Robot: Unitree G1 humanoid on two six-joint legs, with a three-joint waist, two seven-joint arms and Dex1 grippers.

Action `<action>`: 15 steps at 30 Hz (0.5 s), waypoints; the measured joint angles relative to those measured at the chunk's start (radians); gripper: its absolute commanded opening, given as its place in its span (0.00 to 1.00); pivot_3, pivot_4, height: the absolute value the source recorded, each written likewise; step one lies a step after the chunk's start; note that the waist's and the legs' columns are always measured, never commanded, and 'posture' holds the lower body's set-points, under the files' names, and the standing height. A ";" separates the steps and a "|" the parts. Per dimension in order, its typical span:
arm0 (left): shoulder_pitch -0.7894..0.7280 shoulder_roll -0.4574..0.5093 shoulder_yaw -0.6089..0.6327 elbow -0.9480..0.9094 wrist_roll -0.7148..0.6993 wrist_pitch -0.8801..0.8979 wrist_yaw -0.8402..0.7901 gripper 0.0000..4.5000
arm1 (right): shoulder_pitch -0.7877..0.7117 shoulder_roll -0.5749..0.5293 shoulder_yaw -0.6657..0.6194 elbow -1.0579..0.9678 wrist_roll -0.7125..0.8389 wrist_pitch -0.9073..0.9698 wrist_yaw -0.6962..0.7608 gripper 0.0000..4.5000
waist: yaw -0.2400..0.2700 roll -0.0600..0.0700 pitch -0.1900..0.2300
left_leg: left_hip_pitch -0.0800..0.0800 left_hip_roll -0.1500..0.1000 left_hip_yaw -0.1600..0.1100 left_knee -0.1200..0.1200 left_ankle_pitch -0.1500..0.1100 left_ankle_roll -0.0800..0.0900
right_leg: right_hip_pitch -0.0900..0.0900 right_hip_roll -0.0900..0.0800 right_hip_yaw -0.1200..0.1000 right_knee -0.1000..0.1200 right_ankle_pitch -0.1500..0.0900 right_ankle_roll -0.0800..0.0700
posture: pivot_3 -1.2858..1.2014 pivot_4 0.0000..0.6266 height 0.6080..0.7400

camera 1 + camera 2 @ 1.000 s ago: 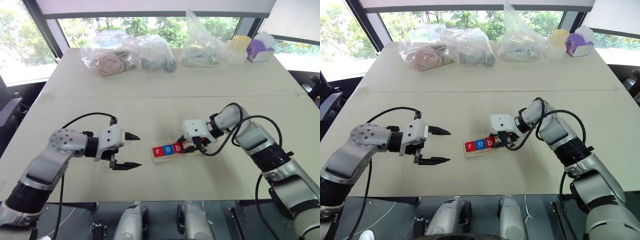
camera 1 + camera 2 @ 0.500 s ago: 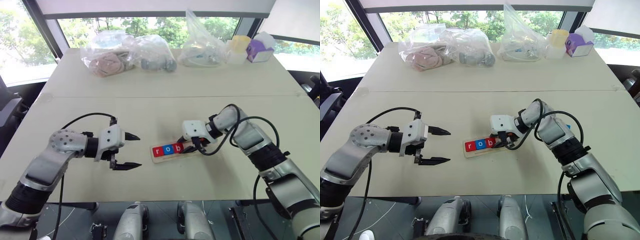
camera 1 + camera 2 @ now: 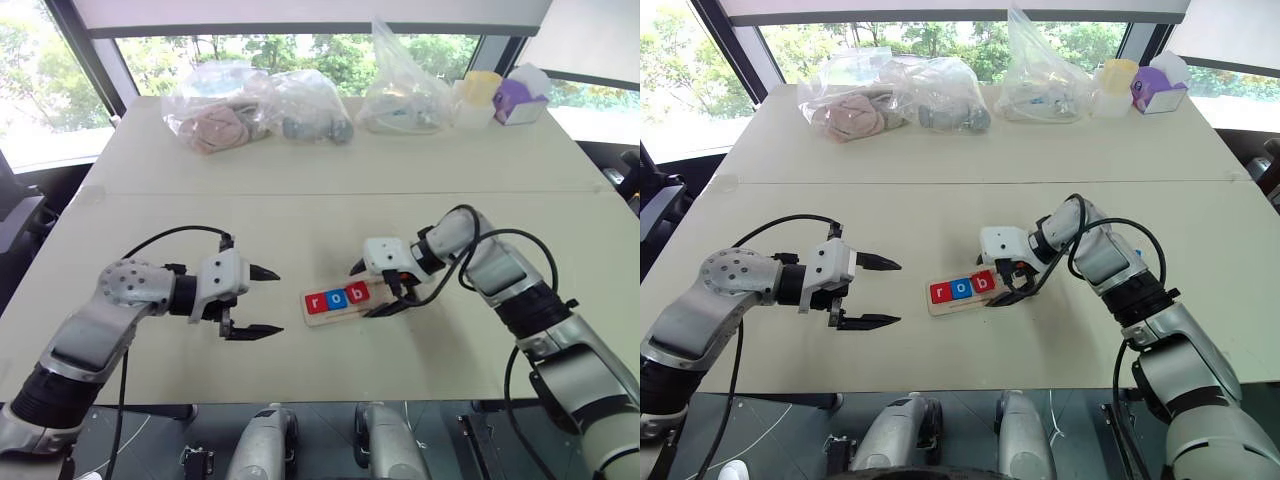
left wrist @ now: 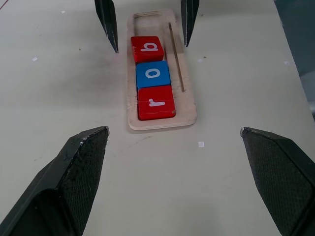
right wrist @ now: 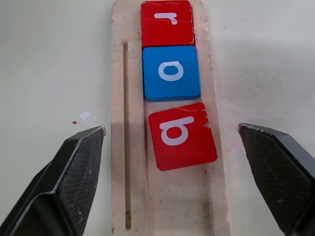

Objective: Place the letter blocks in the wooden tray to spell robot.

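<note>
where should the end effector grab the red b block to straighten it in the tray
Grip the red b block across its two side edges, coming straight down from above. It lies flat and slightly skewed in the wooden tray, next to the blue o block, so probably only those edges are free.

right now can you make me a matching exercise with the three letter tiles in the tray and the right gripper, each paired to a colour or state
Things:
1. r tile
2. o tile
3. b tile
4. right gripper

Descriptions:
A. blue, between the two red tiles
B. red, slightly askew in the wooden tray
C. open, straddling the tray
D. red, at the tray's end

Pairs: 1-D, 2-A, 3-B, 4-C
</note>
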 measured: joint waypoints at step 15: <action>-0.001 -0.009 -0.001 0.000 0.000 -0.001 0.003 1.00 | -0.005 0.051 -0.108 0.124 -0.041 -0.099 -0.307 0.99 | -0.002 0.000 0.000 | 0.000 0.000 0.000 0.000 0.000 -0.001 | 0.000 0.000 0.000 0.001 0.000 0.000 | 0.52 0.24 1.00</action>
